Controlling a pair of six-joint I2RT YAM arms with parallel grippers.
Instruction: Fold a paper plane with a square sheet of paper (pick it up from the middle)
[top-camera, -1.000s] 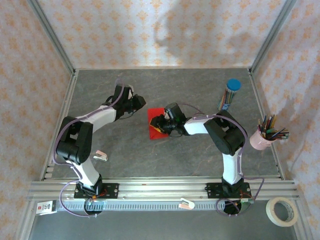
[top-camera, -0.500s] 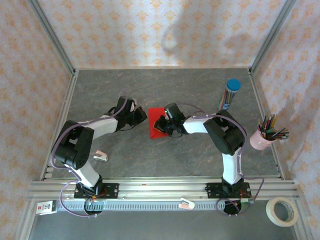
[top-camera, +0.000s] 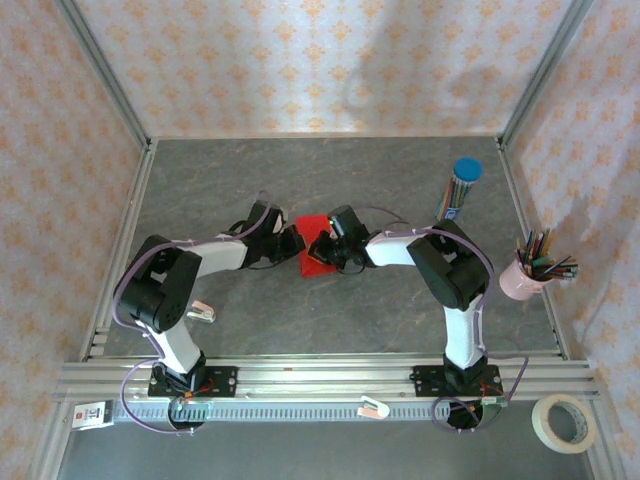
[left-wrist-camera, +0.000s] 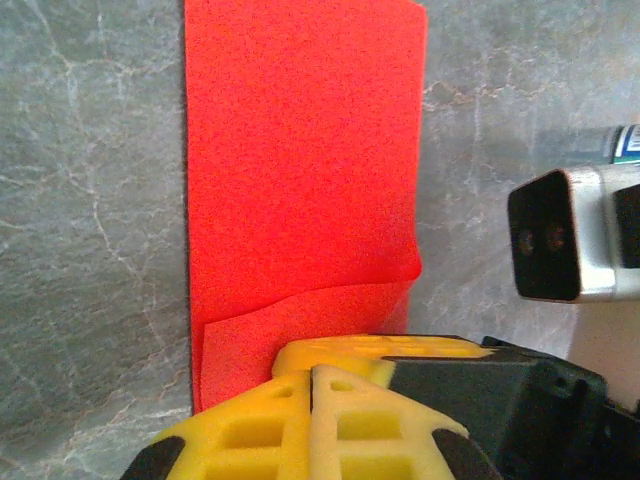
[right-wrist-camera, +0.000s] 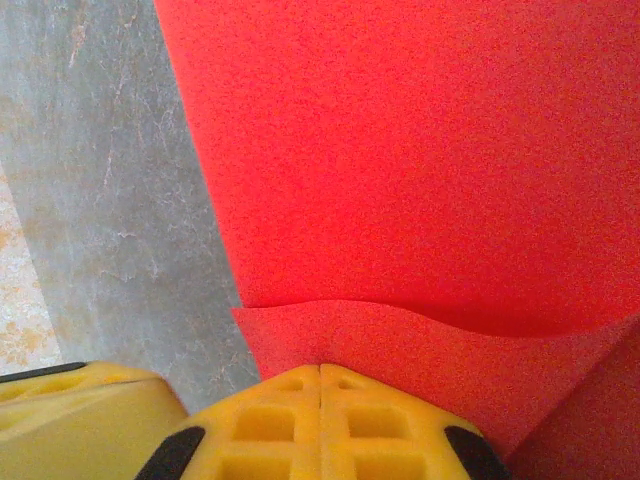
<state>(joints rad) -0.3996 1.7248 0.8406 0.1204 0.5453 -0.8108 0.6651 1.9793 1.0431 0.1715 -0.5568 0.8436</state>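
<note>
The square sheet of paper (top-camera: 312, 228) is bright red and lies at the table's centre, between my two grippers. My right gripper (top-camera: 322, 250) is shut on the sheet's near edge. In the right wrist view that edge rises in a curved flap (right-wrist-camera: 420, 340) into the closed yellow tips (right-wrist-camera: 320, 368). My left gripper (top-camera: 295, 243) is shut, and its tips (left-wrist-camera: 312, 370) are still moving, just above the paper (left-wrist-camera: 300, 150), next to the right gripper's finger (left-wrist-camera: 350, 352). No paper plane shape shows; the rest of the sheet lies flat.
A blue-capped tube of pencils (top-camera: 462, 185) stands at the back right. A pink cup of pencils (top-camera: 530, 272) is by the right rail. A tape roll (top-camera: 565, 422) lies outside the frame, and a small clip (top-camera: 203, 312) sits near the left arm.
My left gripper has closed and swung right over the paper's left side, and is still moving. The right gripper has closed on the sheet and raised its edge.
</note>
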